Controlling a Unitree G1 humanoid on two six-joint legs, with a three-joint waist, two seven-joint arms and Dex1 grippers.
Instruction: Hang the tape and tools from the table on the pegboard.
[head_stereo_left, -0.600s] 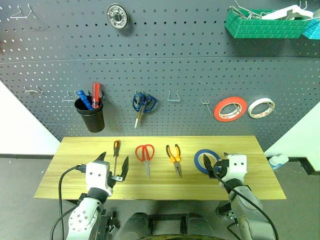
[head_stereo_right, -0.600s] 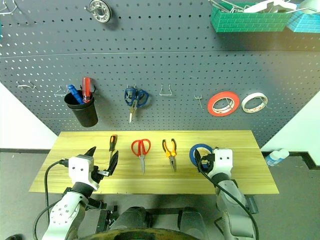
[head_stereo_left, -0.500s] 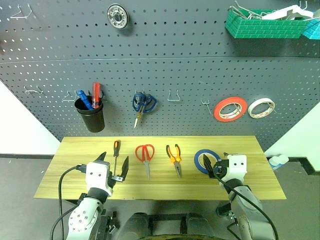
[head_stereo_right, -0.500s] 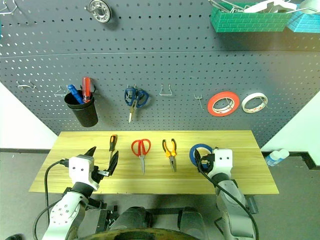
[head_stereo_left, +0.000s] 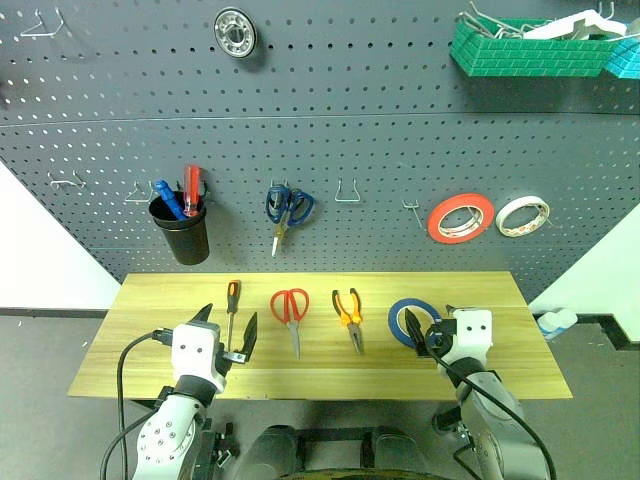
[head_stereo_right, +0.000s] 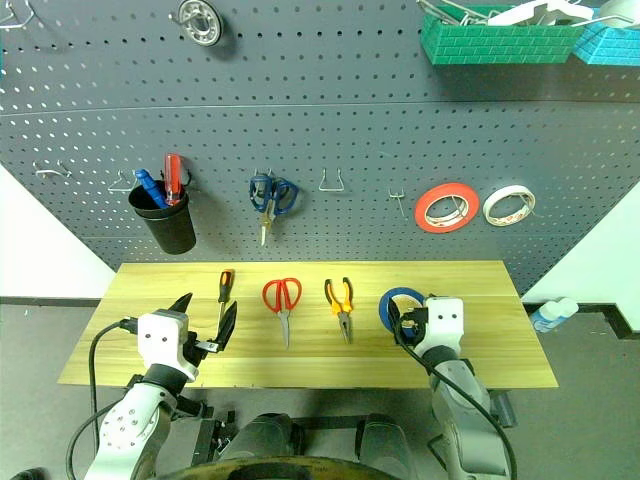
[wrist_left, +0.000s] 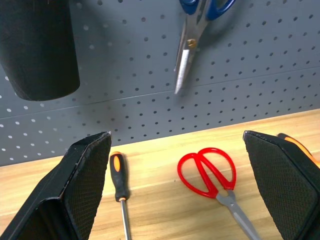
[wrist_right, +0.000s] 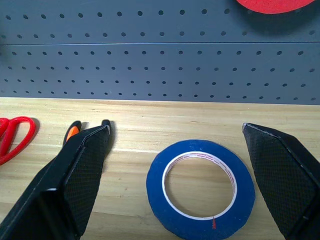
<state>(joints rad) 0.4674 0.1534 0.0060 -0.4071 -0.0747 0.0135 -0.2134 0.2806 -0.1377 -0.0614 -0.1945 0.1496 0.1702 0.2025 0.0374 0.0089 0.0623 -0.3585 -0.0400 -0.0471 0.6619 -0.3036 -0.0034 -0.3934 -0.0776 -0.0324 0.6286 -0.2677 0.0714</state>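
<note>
Apparently nothing had changed in the last moment: both arms and all the things lay where they were a half second before, so the task had not really begun. The left gripper (head_stereo_left: 226, 333) hovered over the front left part of the counter (head_stereo_left: 150, 290) with its jaws spread wide and empty, and the slim screwdriver (head_stereo_left: 232, 308) lay on the counter between its fingers as the left wrist view showed. The right gripper (head_stereo_left: 432, 331) was also released and empty, with the blue tape (wrist_right: 201, 182) flat on the counter just ahead of it, toward the right edge. The red-handled scissors (head_stereo_left: 291, 312) and the pliers (head_stereo_left: 349, 315) lay in the middle of the counter. On the pegboard (head_stereo_left: 350, 120) some hooks were free; I judged the tape would be grasped first.
</note>
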